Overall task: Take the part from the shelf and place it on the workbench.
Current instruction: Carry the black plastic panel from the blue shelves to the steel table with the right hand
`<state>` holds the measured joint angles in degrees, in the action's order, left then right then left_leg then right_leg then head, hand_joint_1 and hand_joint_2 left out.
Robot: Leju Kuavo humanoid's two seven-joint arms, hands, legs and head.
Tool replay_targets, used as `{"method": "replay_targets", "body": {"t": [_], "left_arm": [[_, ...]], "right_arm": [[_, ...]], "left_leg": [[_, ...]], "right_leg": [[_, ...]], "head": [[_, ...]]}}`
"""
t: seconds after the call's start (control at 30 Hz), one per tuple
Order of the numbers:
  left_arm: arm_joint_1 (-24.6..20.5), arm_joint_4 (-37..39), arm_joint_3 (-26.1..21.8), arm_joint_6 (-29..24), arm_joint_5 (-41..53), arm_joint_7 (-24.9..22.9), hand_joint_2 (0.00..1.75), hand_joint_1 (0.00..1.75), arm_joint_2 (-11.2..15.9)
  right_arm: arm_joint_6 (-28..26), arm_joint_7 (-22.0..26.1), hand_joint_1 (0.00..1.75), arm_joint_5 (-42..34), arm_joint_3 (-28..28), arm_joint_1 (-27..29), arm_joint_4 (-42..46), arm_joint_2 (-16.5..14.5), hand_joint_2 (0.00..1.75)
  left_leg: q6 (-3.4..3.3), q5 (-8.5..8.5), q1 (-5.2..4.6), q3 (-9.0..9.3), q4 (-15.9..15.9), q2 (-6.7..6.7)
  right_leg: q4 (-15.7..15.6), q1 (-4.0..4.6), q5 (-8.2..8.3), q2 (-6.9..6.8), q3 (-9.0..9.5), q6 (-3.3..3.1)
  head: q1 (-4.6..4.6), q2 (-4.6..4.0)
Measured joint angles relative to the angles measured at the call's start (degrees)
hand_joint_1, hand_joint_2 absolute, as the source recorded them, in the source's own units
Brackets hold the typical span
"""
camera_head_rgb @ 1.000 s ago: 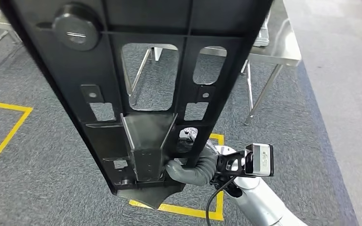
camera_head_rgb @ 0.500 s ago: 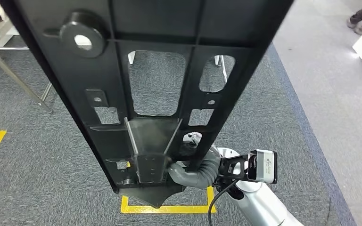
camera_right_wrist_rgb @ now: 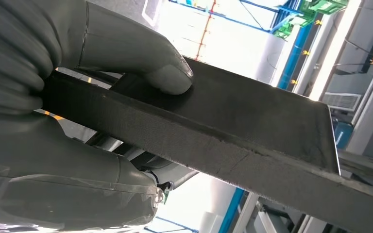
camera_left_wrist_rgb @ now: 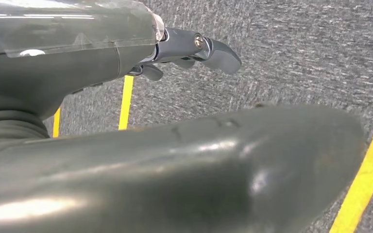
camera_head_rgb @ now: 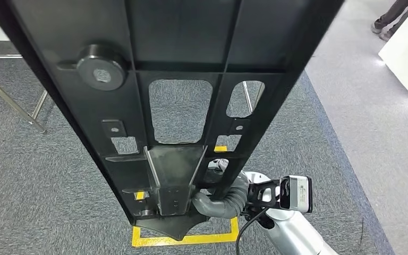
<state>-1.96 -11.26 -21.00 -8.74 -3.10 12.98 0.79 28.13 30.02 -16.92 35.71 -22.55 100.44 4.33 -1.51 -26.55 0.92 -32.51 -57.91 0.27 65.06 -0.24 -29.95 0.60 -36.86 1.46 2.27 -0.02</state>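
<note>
Head view: the long black ribbed metal part (camera_head_rgb: 175, 106), a panel with rectangular cut-outs, a round boss near one edge and a folded bracket at its lower end, stood upright close in front of the camera, tilted slightly, with its upper end running out of frame. It was carried clear of the floor, above the grey carpet (camera_head_rgb: 42, 180).

The right hand (camera_head_rgb: 220, 199) gripped the part at its lower right edge, beside the bracket, grey fingers wrapped round the rim. Right wrist view confirmed this: thumb (camera_right_wrist_rgb: 141, 53) pressed flat on one face of the part's edge strip (camera_right_wrist_rgb: 223, 126), remaining fingers curled under the opposite face, so the hand was closed firmly on the part.

Left wrist view: the left hand (camera_left_wrist_rgb: 194, 48) hung over the carpet with the fingers extended and nothing visible between them; the thumb blocked much of the frame, so it appeared to be open and empty, though the far fingers were not fully seen.

Yellow floor tape (camera_head_rgb: 186, 238) formed a box outline on the carpet under the lower end of the part. Silver metal table legs (camera_head_rgb: 10, 101) stood on the carpet at left. A person's shoes (camera_head_rgb: 385, 26) were at the upper right, on the paler floor.
</note>
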Motion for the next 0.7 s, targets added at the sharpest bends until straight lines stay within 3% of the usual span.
{"method": "replay_targets", "body": {"t": [0.07, 0.1, 0.13, 0.2, 0.27, 0.3, 0.4, 0.47, 0.57, 0.6, 0.63, 0.67, 0.7], "left_arm": [[0.0, 0.0, -0.1, 0.0, 0.0, 0.0, 0.0, 0.0, 0.0], [0.0, 0.0, -0.2, 0.0, 0.0, 0.0, 0.0, 0.0, 0.0], [0.0, 0.0, -0.3, 0.0, 0.0, 0.0, 0.0, 0.0, 0.0], [0.0, 0.0, -0.3, 0.0, 0.0, 0.0, 0.0, 0.0, 0.0], [0.0, 0.0, -0.3, 0.0, 0.0, 0.0, 0.0, 0.0, 0.0], [0.0, 0.0, -0.3, 0.0, 0.0, 0.0, 0.0, 0.0, 0.0], [-0.2, 0.0, -0.4, 0.1, 0.0, 0.0, 0.0, 0.0, 0.0], [-0.2, 0.0, -0.4, 0.2, 0.0, 0.1, 0.0, 0.0, 0.0], [-0.1, 0.0, -0.4, 0.3, -0.2, 0.2, 0.0, 0.0, 0.0], [0.0, 0.0, -0.4, 0.3, -0.3, 0.3, 0.0, 0.0, 0.1], [0.1, 0.0, -0.4, 0.3, -0.4, 0.3, 0.0, 0.0, 0.1], [0.2, 0.0, -0.4, 0.3, -0.4, 0.4, 0.0, 0.0, 0.1], [0.3, 0.0, -0.4, 0.3, -0.4, 0.5, 0.0, 0.0, 0.1]], "right_arm": [[0.0, 0.0, 1.69, 0.0, 0.0, 0.2, -0.1, 0.1, 1.75], [0.0, 0.0, 1.69, 0.0, 0.0, 0.3, -0.1, 0.2, 1.75], [0.0, 0.0, 1.69, 0.0, 0.0, 0.3, -0.1, 0.2, 1.75], [0.0, 0.0, 1.69, 0.0, 0.0, 0.3, -0.1, 0.3, 1.75], [0.0, 0.0, 1.69, 0.0, 0.0, 0.3, -0.1, 0.3, 1.75], [0.0, 0.0, 1.69, 0.0, 0.0, 0.2, -0.1, 0.3, 1.75], [0.0, 0.0, 1.69, 0.1, 0.0, 0.2, -0.1, 0.4, 1.75], [0.0, 0.0, 1.69, 0.2, 0.0, 0.2, -0.1, 0.4, 1.75], [0.0, -0.1, 1.69, 0.3, 0.0, 0.3, -0.1, 0.4, 1.75], [0.1, -0.1, 1.69, 0.4, 0.0, 0.5, -0.1, 0.4, 1.75], [0.1, 0.0, 1.69, 0.4, 0.0, 0.6, -0.2, 0.4, 1.75], [0.2, 0.0, 1.69, 0.4, 0.0, 0.6, -0.2, 0.4, 1.75], [0.3, 0.1, 1.69, 0.4, 0.0, 0.6, -0.3, 0.5, 1.75]], "left_leg": [[-0.2, -0.18, -0.03, 0.06, 0.0, 0.04], [-0.22, -0.31, -0.04, 0.17, 0.0, 0.04], [-0.16, -0.46, -0.05, 0.36, 0.0, 0.02], [0.07, -0.91, -0.05, 1.03, 0.0, -0.03], [0.59, -1.43, -0.2, 1.51, 0.0, -0.06], [0.89, -1.64, -0.24, 1.61, 0.0, -0.04], [1.83, -2.2, -0.25, 1.97, 0.1, 0.13], [2.29, -3.66, -0.22, 1.13, -2.3, 0.14], [2.73, -8.11, -0.13, -4.97, -13.6, 0.09], [2.83, -8.45, -0.13, -6.78, -16.3, 0.09], [2.85, -7.57, -0.13, -7.6, -16.8, 0.09], [2.8, -5.58, -0.12, -7.29, -15.0, 0.1], [2.66, -2.83, -0.13, -5.91, -11.1, 0.1]], "right_leg": [[7.8, -0.14, -2.9, -0.1, -4.34, 0.31], [9.8, -0.16, -2.96, -0.16, -5.69, 0.35], [9.5, -0.16, -1.87, -0.22, -5.92, 0.29], [2.7, -0.1, 2.78, -0.35, -3.02, -0.18], [-4.6, 0.27, 5.53, -0.49, 0.42, -0.82], [-6.2, 0.46, 5.76, -0.52, 1.19, -1.09], [-7.2, 0.47, 5.21, -0.31, 1.68, -1.84], [-7.7, 0.14, 4.98, -0.3, 2.49, -2.5], [-7.9, 0.14, 4.24, -0.35, 3.51, -3.14], [-7.9, 0.17, 3.93, -0.3, 3.84, -3.16], [-7.9, 0.19, 3.59, -0.23, 4.24, -3.12], [-7.8, 0.19, 3.23, -0.13, 4.76, -3.04], [-7.8, 0.19, 2.82, -0.06, 5.37, -2.91]], "head": [[0.0, 0.0], [0.0, 0.0], [0.0, 0.0], [0.0, 0.0], [0.01, 0.0], [0.01, 0.0], [0.01, 0.0], [0.02, 0.0], [0.02, 0.0], [0.02, 0.0], [0.02, 0.0], [0.02, 0.0], [0.02, 0.0]]}}
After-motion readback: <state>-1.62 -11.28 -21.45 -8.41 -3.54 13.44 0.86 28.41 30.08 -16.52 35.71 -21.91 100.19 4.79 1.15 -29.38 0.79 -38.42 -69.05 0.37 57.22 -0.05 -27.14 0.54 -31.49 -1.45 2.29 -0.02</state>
